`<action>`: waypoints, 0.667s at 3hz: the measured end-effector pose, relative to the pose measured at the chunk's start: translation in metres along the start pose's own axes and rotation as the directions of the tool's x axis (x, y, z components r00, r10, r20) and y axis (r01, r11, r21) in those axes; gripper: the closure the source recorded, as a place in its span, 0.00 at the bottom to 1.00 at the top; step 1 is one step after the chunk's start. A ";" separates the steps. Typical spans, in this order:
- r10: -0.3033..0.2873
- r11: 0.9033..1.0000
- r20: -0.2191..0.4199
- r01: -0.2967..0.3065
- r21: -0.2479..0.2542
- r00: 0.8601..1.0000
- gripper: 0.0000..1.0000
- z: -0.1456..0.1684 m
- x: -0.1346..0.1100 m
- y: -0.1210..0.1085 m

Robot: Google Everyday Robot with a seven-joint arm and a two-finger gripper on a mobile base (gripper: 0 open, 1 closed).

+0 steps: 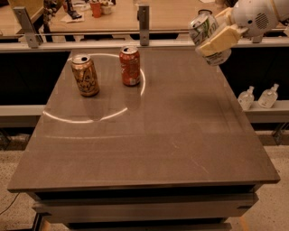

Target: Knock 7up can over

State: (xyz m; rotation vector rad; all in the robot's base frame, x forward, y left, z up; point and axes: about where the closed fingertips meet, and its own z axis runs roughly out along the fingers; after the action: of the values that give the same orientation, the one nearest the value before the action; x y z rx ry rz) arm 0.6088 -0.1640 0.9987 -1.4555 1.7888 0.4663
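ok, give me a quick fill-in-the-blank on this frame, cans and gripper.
1. The gripper grips the 7up can in the view's upper ____ corner.
2. The 7up can hangs off the table and is ____, not vertical.
3. Exactly ____ cans stand on the table: the red can and the gold-brown can.

Missing words: right; tilted; two.

1. Grey-brown table (171, 149); a bright ring of reflected light (86, 119) lies on its left half.
2. Metal rail (90, 44) along the far edge, with two upright brackets (143, 25).
3. Wooden desk (171, 13) beyond the rail, cluttered; a red cup (95, 9) stands on it.
4. Right ledge (266, 112) holds two clear bottles (246, 98).
5. Speckled floor (13, 198), lower left.
6. Gripper (212, 38) at upper right, above the table's far right edge, clamped on the tilted 7up can (203, 25).
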 end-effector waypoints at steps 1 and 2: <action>-0.133 0.991 -0.110 0.129 -0.044 0.985 1.00 -0.022 -0.011 0.032; -0.310 0.949 -0.169 0.294 -0.113 0.936 1.00 -0.020 -0.002 0.076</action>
State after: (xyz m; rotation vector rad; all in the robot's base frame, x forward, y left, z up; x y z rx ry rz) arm 0.5305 -0.1551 0.9991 -1.8496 1.6586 0.2586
